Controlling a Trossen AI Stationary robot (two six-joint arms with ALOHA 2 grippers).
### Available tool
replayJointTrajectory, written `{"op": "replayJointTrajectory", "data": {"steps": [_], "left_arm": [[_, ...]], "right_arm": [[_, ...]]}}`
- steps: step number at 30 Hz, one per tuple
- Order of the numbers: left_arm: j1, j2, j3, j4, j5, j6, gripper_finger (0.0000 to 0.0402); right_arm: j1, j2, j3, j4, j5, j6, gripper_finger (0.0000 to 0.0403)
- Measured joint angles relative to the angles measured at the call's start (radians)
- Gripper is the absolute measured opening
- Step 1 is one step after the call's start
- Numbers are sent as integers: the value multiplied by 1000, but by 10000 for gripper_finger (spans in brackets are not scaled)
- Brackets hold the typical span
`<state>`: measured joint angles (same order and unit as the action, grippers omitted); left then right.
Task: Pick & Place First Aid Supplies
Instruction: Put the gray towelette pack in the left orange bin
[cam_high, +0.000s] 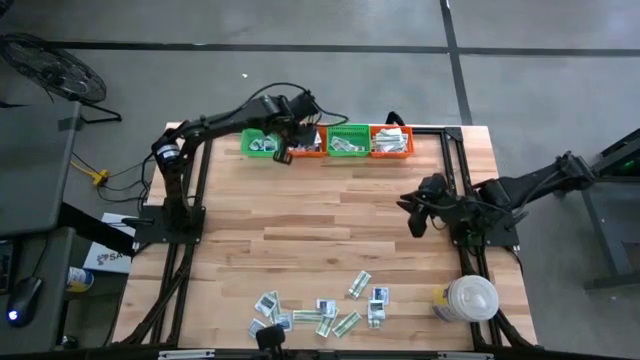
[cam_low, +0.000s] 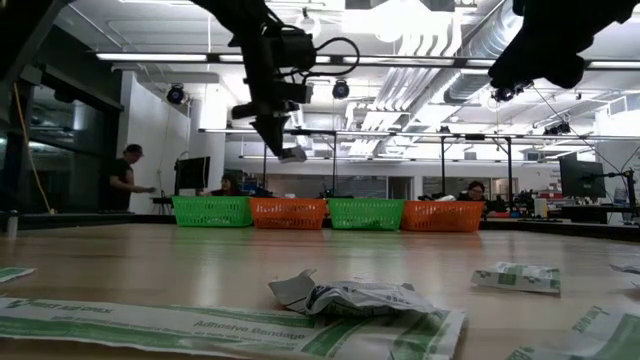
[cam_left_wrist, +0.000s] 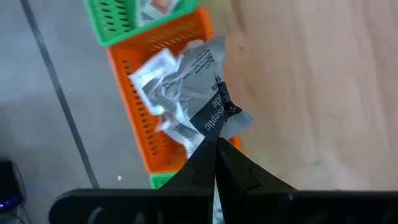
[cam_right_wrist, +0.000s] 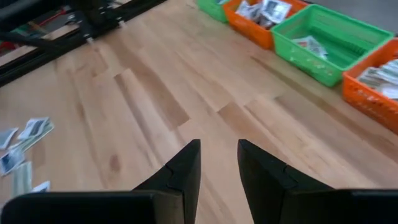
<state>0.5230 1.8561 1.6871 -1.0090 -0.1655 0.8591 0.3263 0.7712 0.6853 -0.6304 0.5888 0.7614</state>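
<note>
My left gripper (cam_high: 286, 152) hovers at the table's far edge over the near wall of the left orange basket (cam_high: 308, 143), shut on a crumpled grey-white packet (cam_left_wrist: 205, 87) with a dark printed label. Four baskets stand in a row: green (cam_high: 260, 142), orange, green (cam_high: 348, 140), orange (cam_high: 391, 141). Several packets lie inside them. More first aid supplies (cam_high: 320, 310) lie scattered near the table's front edge. My right gripper (cam_right_wrist: 219, 155) waits open above the table's right side (cam_high: 415, 215), nothing between its fingers. My left gripper pinches the packet at its edge beside the dark label (cam_left_wrist: 216, 124) between its two fingertips. The fingers come from above, slanting down. The packet (cam_low: 292, 154) hangs below the fingertips, lifted clear, just above the baskets.
A big white round lidded container (cam_high: 468, 298) stands at the near right corner. Dark frame rails (cam_high: 455, 180) run along the table's sides. Bare wood (cam_high: 320, 220) stretches between the baskets and the scattered packets. People work at desks in the room behind the table.
</note>
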Motion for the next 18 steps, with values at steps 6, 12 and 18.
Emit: {"op": "replayJointTrajectory", "data": {"steps": [6,12,18], "left_arm": [[45,2,1,74,8,7,0],[72,62,2,114,20,58,0],[107,119,1,144,20,61,0]], "right_arm": [[-86,0,0,0,5,-13,99],[-142,0,0,0,3,-14,99],[-163,0,0,4,2,-12,99]]}}
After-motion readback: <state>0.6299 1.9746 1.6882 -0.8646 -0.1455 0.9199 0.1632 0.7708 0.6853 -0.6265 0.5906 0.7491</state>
